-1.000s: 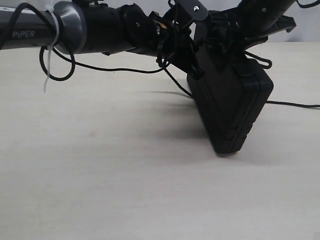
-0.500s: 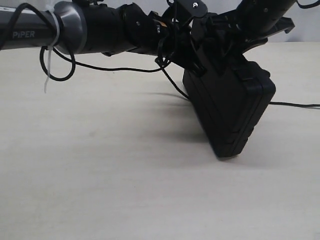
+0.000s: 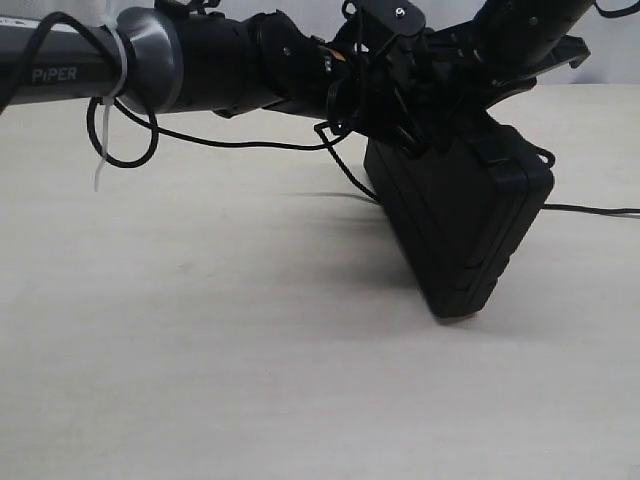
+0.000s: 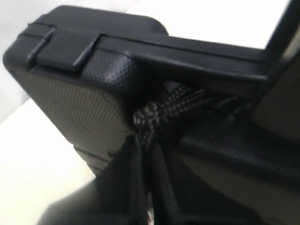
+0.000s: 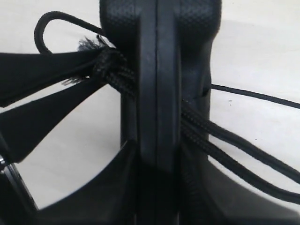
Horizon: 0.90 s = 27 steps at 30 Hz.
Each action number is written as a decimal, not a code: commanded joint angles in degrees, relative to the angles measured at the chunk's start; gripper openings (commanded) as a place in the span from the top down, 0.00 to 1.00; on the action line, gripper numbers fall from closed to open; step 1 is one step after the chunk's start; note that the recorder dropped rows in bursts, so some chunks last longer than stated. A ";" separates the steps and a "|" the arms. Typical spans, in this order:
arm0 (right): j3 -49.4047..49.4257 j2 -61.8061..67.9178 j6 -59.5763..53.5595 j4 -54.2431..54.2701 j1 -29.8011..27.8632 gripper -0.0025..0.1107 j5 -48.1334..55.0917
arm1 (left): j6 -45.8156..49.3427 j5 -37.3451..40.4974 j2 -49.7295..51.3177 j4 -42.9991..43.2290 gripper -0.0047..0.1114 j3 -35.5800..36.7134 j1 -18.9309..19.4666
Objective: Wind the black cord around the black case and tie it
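Your left gripper (image 4: 142,143) is pinched shut on the black cord (image 4: 161,112), tight against the black case (image 4: 79,101); your right gripper (image 5: 157,154) clamps that case, tilted on one edge on the table (image 3: 200,360); draw the cord taut before knotting; count: two grippers, one cord, one case.

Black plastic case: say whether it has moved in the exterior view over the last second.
Yes, slightly. The black plastic case has shifted down and rightward: its right corner sits farther below the beige table's far edge than before.
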 commanded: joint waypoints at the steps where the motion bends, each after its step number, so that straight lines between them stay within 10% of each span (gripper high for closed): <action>1: 0.53 0.26 0.05 1.50 0.03 0.94 2.42 | -1.34 2.54 -0.04 -0.96 0.80 -0.14 0.68; 6: 0.53 0.26 0.05 1.50 0.03 0.94 2.42 | 0.76 4.74 -0.04 2.00 0.45 -0.14 0.96; 13: 0.53 0.26 0.05 1.50 0.03 0.94 2.42 | 0.89 10.79 -0.74 12.20 0.45 -0.14 1.76; 24: 0.53 0.26 0.05 1.27 0.03 0.94 2.42 | 14.00 14.62 0.38 4.25 0.45 -0.14 6.22; 27: 0.53 0.26 0.05 1.27 0.03 0.94 2.42 | 14.18 12.53 0.77 3.04 0.58 -0.14 6.08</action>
